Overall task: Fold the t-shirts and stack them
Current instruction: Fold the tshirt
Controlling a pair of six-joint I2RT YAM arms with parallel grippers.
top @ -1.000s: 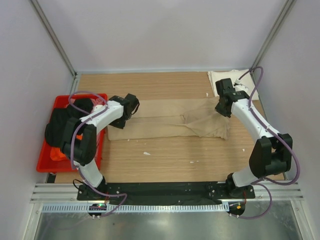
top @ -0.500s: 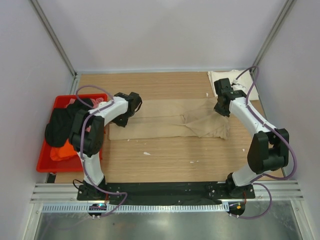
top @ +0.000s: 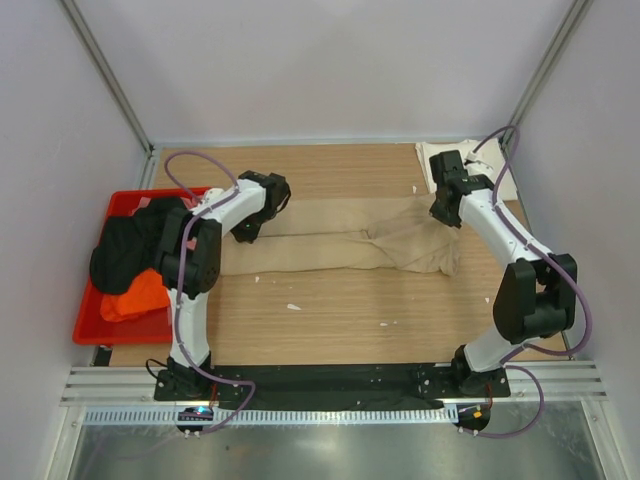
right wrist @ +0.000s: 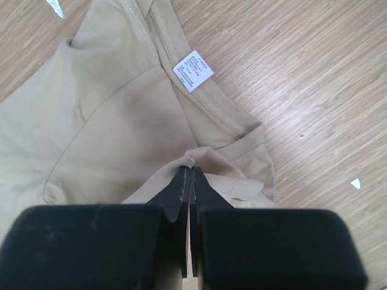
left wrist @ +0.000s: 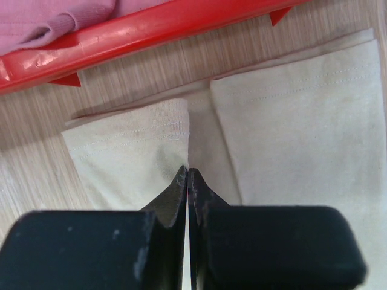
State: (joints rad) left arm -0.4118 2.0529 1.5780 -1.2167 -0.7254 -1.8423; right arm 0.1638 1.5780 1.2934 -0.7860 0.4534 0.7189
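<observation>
A tan t-shirt (top: 330,245) lies stretched across the middle of the table. My left gripper (top: 247,228) is at its left end. In the left wrist view that gripper (left wrist: 188,173) is shut, its tips on a folded hem edge of the tan cloth (left wrist: 133,151). My right gripper (top: 446,212) is at the shirt's right end, near the collar. It is shut (right wrist: 189,169) on a small pinched fold of the tan shirt (right wrist: 121,121), just below the collar label (right wrist: 192,70). A cream-white t-shirt (top: 470,160) lies at the back right corner.
A red plastic bin (top: 92,325) stands at the table's left edge, holding black (top: 120,250) and orange (top: 135,295) shirts. Its rim (left wrist: 151,27) and pink cloth (left wrist: 60,18) show close ahead in the left wrist view. Small white scraps (top: 293,306) lie on the wood.
Both grippers have moved a little toward the far side, staying shut. The left arm has swung further over the shirt's left end, and the shirt's near edge has drawn up and narrowed.
</observation>
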